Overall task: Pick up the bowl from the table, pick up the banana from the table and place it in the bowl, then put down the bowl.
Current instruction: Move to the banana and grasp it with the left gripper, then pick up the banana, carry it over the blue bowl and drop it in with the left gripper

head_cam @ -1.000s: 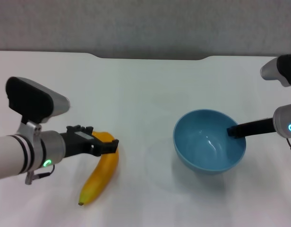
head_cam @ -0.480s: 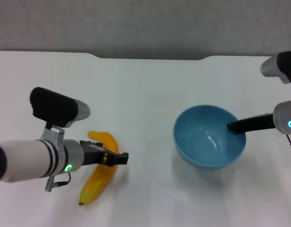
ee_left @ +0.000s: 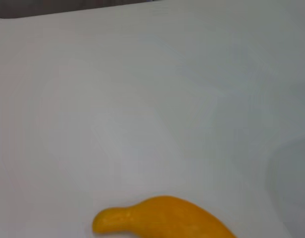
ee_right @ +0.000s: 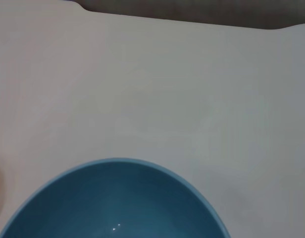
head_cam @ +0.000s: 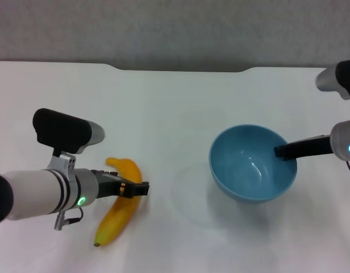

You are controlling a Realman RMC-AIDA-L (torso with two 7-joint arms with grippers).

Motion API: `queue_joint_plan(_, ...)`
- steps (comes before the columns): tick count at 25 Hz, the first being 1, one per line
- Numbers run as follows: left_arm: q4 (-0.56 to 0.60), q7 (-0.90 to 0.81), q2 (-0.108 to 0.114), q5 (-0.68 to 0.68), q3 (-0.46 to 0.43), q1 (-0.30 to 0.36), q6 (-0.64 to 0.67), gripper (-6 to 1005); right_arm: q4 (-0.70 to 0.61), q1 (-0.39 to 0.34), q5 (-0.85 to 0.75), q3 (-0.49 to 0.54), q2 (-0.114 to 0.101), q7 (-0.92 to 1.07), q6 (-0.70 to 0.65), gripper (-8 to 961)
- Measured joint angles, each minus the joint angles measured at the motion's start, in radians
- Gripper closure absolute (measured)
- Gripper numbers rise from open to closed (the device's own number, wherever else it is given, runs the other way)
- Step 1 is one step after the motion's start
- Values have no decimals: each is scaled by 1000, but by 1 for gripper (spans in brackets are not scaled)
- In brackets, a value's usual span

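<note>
The yellow banana (head_cam: 116,218) lies on the white table (head_cam: 175,108) at the front left. My left gripper (head_cam: 136,189) reaches across the banana's middle from the left, just over it. The left wrist view shows one end of the banana (ee_left: 162,218) close below. The light-blue bowl (head_cam: 251,165) is at the right, empty. My right gripper (head_cam: 282,152) is shut on its right rim and holds it slightly above the table, over its shadow. The right wrist view shows the bowl's inside (ee_right: 113,203).
The table's notched far edge (head_cam: 180,69) meets a grey wall. Bare white tabletop lies between the banana and the bowl.
My left arm has moved down, bringing its gripper across the banana's middle. The bowl has risen slightly in the right gripper. The banana has not moved.
</note>
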Motion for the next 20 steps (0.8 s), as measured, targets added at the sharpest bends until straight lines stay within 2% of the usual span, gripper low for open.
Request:
queue_joint_plan(7,47,3,1,1,0,-7,23,141,-6,0,0,-1,0,0,-2,920)
queue_joint_plan(20,43,5,1,-2,4,-7,21,254,-7,-1,0,-2,2,0,-1,920)
